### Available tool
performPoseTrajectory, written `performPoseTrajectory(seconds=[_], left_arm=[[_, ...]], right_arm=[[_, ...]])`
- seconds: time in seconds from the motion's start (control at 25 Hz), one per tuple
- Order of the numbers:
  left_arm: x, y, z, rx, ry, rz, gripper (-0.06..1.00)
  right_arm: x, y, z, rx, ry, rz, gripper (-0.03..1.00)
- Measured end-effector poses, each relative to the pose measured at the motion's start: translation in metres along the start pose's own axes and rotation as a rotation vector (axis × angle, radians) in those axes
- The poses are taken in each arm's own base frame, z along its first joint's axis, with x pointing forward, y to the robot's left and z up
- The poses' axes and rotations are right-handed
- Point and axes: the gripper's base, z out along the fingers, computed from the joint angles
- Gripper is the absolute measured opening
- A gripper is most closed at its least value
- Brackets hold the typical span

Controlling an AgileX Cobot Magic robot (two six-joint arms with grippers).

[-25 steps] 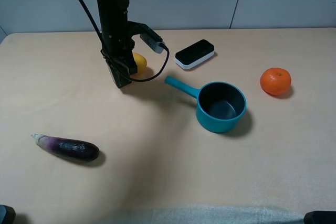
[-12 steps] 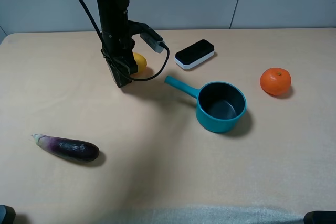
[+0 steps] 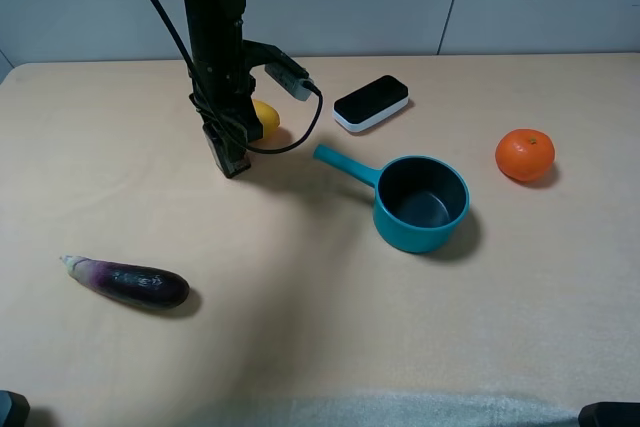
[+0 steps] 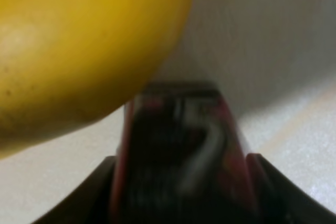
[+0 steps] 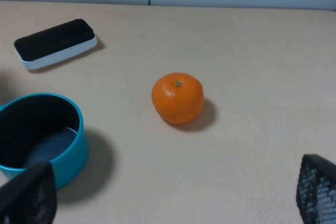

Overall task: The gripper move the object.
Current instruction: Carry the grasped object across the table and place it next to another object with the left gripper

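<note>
My left gripper [image 3: 231,159] points down at the table just left of the yellow fruit [image 3: 265,119]. In the left wrist view the gripper [image 4: 181,187] is shut on the small black box with a reddish label [image 4: 178,129], which sits between the two dark fingers [image 4: 102,182], with the yellow fruit [image 4: 79,40] close behind it. In the exterior high view I cannot tell the box apart from the dark fingertips. My right gripper [image 5: 170,198] is open and empty, off the exterior high view, in front of the orange [image 5: 177,98].
A black-and-white flat device [image 3: 371,102] lies at the back. A teal saucepan [image 3: 421,203] stands at centre right, its handle toward the left arm. An orange [image 3: 524,154] lies at the right. An eggplant [image 3: 130,282] lies at the front left.
The left gripper has shifted slightly down and toward the front with the box. Everything else has stayed put.
</note>
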Motion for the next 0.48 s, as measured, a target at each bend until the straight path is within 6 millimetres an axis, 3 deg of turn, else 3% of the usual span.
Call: performPoseTrajectory(seconds=[0.48], left_arm=[[0.0001, 0.0000, 0.0000, 0.000, 0.001, -0.007, 0.61]], right_arm=[[0.0000, 0.0000, 0.0000, 0.000, 0.000, 0.000, 0.69]])
